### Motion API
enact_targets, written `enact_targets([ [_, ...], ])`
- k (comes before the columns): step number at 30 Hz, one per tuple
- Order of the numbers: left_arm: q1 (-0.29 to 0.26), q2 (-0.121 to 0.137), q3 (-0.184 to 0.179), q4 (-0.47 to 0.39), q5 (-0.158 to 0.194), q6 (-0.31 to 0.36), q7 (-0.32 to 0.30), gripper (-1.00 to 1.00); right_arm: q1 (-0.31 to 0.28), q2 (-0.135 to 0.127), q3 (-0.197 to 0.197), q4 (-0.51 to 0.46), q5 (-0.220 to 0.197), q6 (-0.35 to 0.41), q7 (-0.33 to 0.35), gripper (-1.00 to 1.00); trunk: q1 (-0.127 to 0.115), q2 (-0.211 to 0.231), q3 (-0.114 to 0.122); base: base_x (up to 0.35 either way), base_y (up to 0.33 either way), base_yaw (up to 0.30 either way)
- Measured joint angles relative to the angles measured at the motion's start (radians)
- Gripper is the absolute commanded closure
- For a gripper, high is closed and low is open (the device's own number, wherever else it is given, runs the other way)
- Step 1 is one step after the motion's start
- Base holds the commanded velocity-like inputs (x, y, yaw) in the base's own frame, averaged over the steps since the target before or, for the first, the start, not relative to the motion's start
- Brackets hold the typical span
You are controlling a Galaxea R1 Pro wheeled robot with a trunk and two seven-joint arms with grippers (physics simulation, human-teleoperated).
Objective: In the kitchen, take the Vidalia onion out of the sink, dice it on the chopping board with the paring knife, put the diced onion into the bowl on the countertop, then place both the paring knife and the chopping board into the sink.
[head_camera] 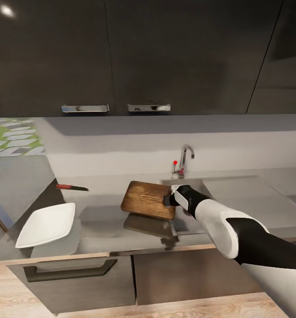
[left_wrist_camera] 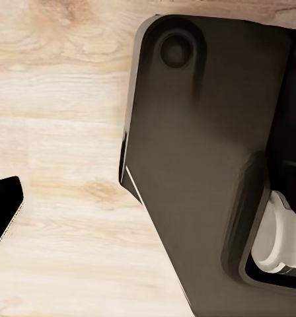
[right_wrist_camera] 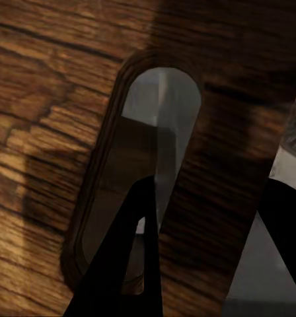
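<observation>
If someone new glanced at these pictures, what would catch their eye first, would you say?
Probably the chopping board, lifted off the grey countertop and tilted, its shadow beneath, with the right hand at its edge next to the sink. Then the white bowl at the counter's left end, and the red-handled paring knife lying behind it.

bowl [head_camera: 46, 224] left of chopping board [head_camera: 146, 199], paring knife [head_camera: 72, 187] behind

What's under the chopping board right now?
The chopping board is lifted and tilted in the right gripper; beneath it shows grey countertop with its reflection. The strip below its far edge is hidden.
</observation>
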Motion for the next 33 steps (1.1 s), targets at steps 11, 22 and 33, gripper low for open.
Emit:
enact_targets([
  [11,0.0,0.0,0.0,0.0,0.0,0.0,0.0,-1.0,0.0,0.0,-0.001,0.0,0.001,-0.001,0.001,1.0,0.0,0.0,0.0,0.0,0.045,0.0],
  [22,0.0,0.0,0.0,0.0,0.0,0.0,0.0,-1.0,0.0,0.0,0.001,0.0,0.003,-0.041,0.001,1.0,0.0,0.0,0.0,0.0,0.0,0.059],
  [33,0.0,0.0,0.0,0.0,0.0,0.0,0.0,-1.0,0.0,0.0,0.001,0.0,0.002,-0.042,0.001,1.0,0.0,0.0,0.0,0.0,0.0,0.224],
])
